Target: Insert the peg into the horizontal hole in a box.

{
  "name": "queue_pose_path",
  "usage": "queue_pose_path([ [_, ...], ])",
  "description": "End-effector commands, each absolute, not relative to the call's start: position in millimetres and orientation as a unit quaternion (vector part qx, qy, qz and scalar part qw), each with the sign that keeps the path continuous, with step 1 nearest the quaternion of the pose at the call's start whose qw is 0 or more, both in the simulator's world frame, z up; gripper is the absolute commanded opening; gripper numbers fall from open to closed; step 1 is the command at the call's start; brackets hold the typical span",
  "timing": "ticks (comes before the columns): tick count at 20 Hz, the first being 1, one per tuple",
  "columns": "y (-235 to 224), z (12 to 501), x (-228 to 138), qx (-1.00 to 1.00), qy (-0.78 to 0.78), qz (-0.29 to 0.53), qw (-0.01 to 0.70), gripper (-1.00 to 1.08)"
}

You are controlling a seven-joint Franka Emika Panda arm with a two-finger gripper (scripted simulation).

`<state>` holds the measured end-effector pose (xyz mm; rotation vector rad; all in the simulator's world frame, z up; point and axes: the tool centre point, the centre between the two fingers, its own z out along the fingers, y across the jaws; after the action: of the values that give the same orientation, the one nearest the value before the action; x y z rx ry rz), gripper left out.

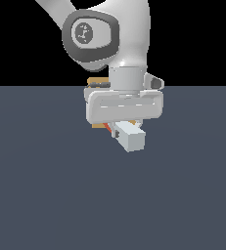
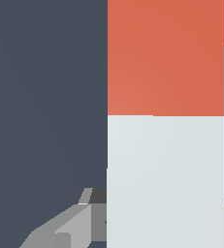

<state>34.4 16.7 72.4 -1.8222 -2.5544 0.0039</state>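
The gripper [image 1: 123, 128] is closed on the peg [image 1: 130, 137], its jaws pressing the bar from either side just below the wide pale hand body, so that the bar is held clear of the dark floor [image 1: 46, 185]. In the exterior view the peg's pale grey-white end juts out toward the camera and a little to the exterior view's right, its square end face plainly visible, while the red-orange part shows only as a thin sliver [image 1: 107, 128] running back under the hand. In the wrist view the peg [image 2: 166, 145] fills much of the picture as a broad bar, red-orange on one half and pale grey-white on the other, with a sharp line between the two colours; one grey finger [image 2: 67, 225] shows beside the pale half, close against its edge. Behind the hand, in the exterior view, a small piece of the tan-orange box [image 1: 94, 81] peeks out on the exterior view's left of the wrist, most of it hidden by the arm [image 1: 129, 29]. The hole in the box cannot be seen from either camera, so whether the peg's red end is lined up with it cannot be told.
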Motion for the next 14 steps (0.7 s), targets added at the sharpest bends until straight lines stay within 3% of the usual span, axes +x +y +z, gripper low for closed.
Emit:
queue_pose_path([
  [1,39,82,33,-0.591,-0.807,0.000,0.000,-1.00],
  [14,101,102,34,-0.618,-0.787,0.000,0.000,-1.00],
])
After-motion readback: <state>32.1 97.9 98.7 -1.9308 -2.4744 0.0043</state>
